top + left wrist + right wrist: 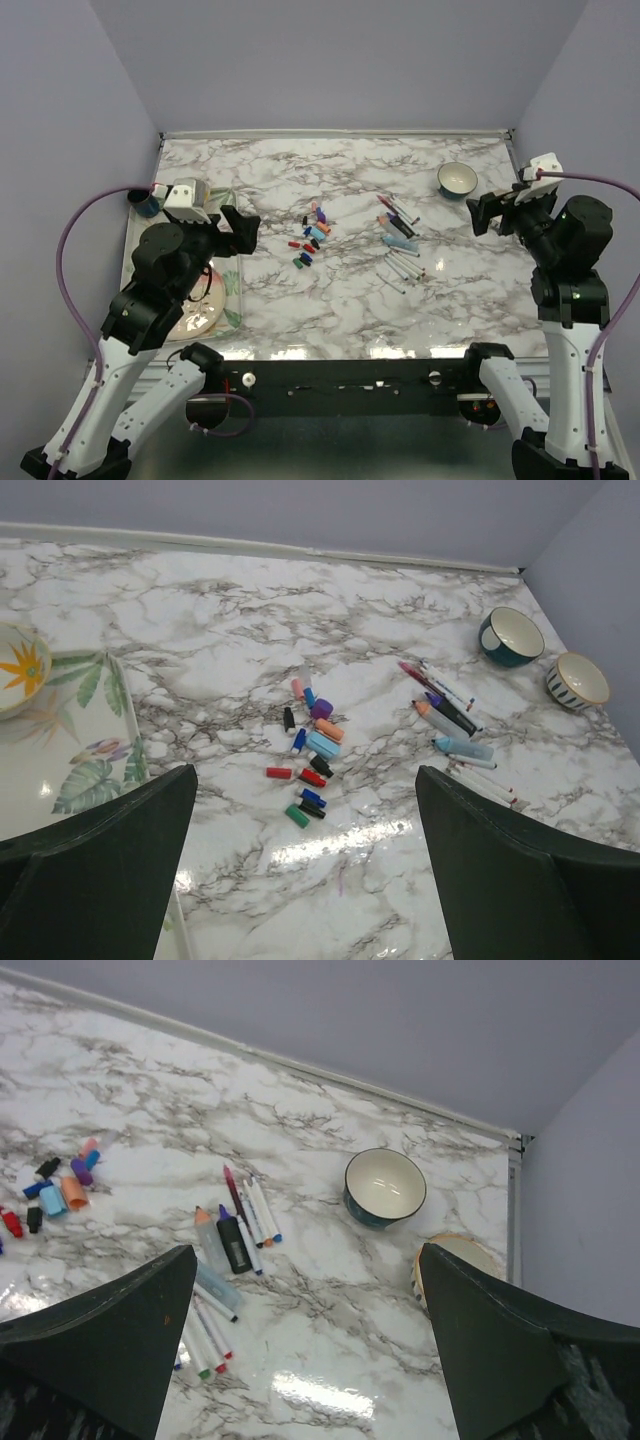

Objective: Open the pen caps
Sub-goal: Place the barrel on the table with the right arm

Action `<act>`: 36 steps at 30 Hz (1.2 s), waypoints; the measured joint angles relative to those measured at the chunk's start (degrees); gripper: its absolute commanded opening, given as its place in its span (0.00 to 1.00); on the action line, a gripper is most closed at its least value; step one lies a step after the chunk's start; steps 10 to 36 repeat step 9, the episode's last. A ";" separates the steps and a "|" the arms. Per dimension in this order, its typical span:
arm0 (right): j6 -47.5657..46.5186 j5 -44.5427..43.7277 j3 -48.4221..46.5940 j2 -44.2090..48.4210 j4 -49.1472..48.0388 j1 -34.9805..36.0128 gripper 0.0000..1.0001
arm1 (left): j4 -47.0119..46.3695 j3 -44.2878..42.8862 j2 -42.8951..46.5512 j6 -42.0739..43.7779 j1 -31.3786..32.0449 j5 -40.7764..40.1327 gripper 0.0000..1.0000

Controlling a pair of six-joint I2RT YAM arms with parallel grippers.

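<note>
Several small pen caps (311,238) in red, blue, orange, purple, green and black lie clustered on the marble table, left of centre. The same pen caps (310,760) show in the left wrist view, and at the left edge as pen caps (60,1195) in the right wrist view. Uncapped pens (400,245) lie in a loose group to their right. My left gripper (243,230) hovers left of the caps, open and holding nothing. My right gripper (483,213) hovers right of the pens, also open and holding nothing. Each wrist view shows its fingers wide apart, left gripper (305,775) and right gripper (305,1250).
A teal bowl (457,178) stands at the back right, with a second striped bowl (578,680) beside it. A leaf-patterned tray (95,740) lies at the left under my left arm. A dark cup (147,204) sits at the far left.
</note>
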State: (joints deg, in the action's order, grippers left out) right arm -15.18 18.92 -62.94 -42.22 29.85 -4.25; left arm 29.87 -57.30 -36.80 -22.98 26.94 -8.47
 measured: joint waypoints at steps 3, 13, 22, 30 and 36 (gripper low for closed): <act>5.27 -1.95 -1.46 0.00 0.15 0.00 1.00 | 1.16 -0.39 1.11 1.51 0.00 -0.13 0.99; 11.80 -3.69 -4.70 -0.09 0.87 0.00 1.00 | 2.75 -0.44 2.80 3.26 0.00 -0.42 0.99; 11.80 -3.69 -4.70 -0.09 0.87 0.00 1.00 | 2.75 -0.44 2.80 3.26 0.00 -0.42 0.99; 11.80 -3.69 -4.70 -0.09 0.87 0.00 1.00 | 2.75 -0.44 2.80 3.26 0.00 -0.42 0.99; 11.80 -3.69 -4.70 -0.09 0.87 0.00 1.00 | 2.75 -0.44 2.80 3.26 0.00 -0.42 0.99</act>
